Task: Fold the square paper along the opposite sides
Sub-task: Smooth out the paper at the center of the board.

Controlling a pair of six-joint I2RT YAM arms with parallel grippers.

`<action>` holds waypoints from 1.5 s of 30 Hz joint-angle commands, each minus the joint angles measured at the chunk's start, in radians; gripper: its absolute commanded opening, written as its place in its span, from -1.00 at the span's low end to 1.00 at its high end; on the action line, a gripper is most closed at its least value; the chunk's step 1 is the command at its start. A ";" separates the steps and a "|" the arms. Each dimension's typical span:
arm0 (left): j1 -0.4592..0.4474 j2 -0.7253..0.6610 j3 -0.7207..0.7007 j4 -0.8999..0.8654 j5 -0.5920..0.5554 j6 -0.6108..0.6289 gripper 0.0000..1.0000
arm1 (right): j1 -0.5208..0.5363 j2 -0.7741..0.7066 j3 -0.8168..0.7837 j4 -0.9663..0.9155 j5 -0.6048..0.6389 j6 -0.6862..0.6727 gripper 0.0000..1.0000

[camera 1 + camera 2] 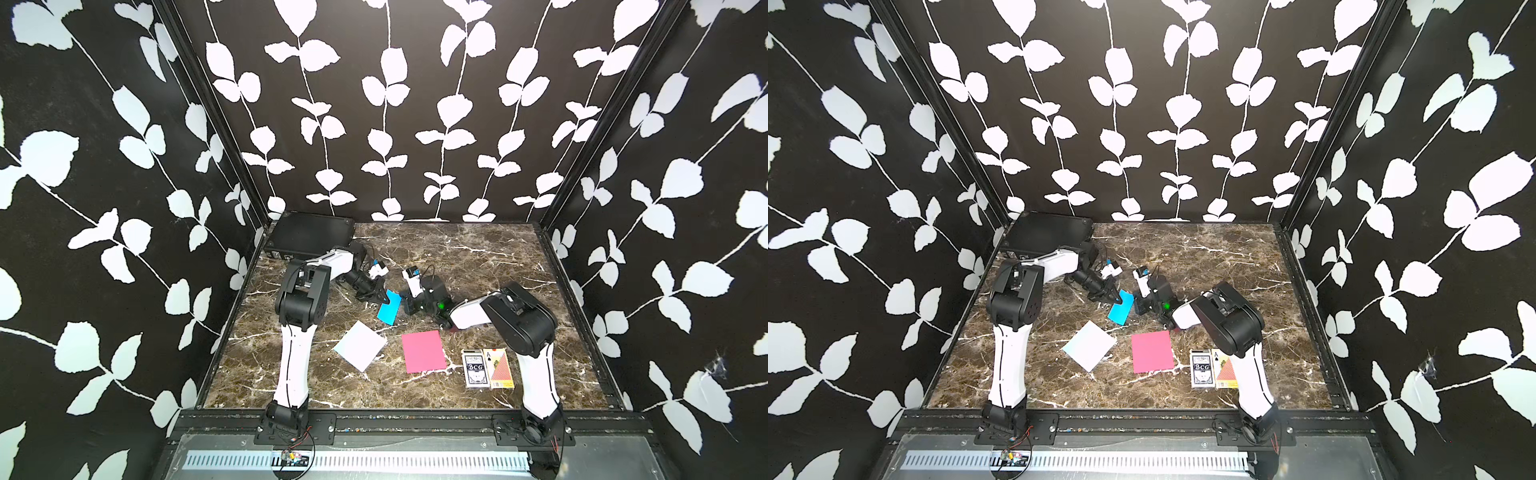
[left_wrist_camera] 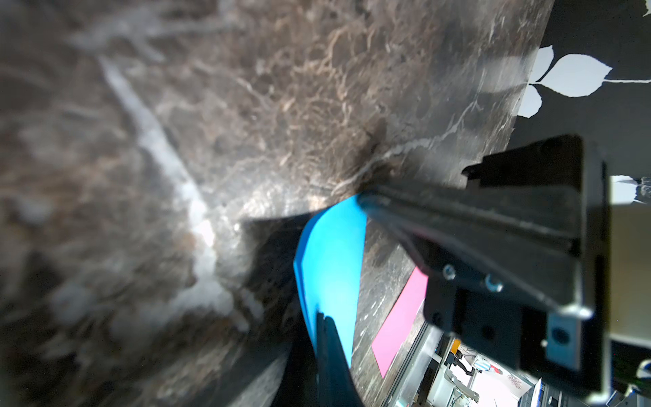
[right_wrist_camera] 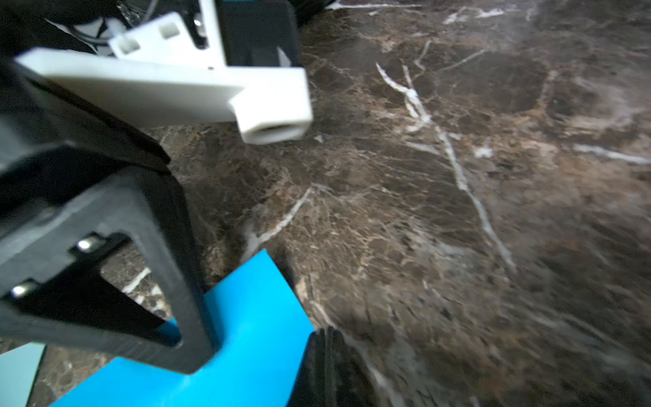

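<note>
Left gripper clamped on blue paper (image 1: 388, 311) at its 11 o'clock corner, right gripper (image 1: 405, 306) shut beside it at 3 o'clock.

We take this for a lab robot cell: leaf-print backdrop walls (image 1: 386, 104) beyond left gripper (image 1: 383, 297) & right gripper (image 1: 402, 309), marble-look tabletop (image 1: 478, 257) beneath them, black frame rails (image 1: 216, 124).

table (image 1: 478, 253): brown marble with white veins
white paper (image 1: 360, 345): flat, turned cornerwise, just left of pink paper
pink paper (image 1: 424, 351): flat, towards the front
card packs (image 1: 487, 368): two, side by side, right of pink paper
black box (image 1: 309, 237): far left corner
walls (image 1: 374, 104): black, white leaves
</note>
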 commanded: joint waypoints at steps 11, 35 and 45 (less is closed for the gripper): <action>-0.057 0.006 0.122 -0.151 -0.007 0.245 -1.00 | 0.021 -0.215 -0.231 -0.010 -0.045 -0.146 -0.90; -0.063 0.170 0.317 -0.332 0.048 0.438 -1.00 | 0.078 -0.133 -0.163 0.076 -0.084 -0.227 -0.90; -0.062 0.179 0.330 -0.340 0.032 0.435 -1.00 | 0.093 -0.086 -0.157 0.075 -0.078 -0.217 -0.91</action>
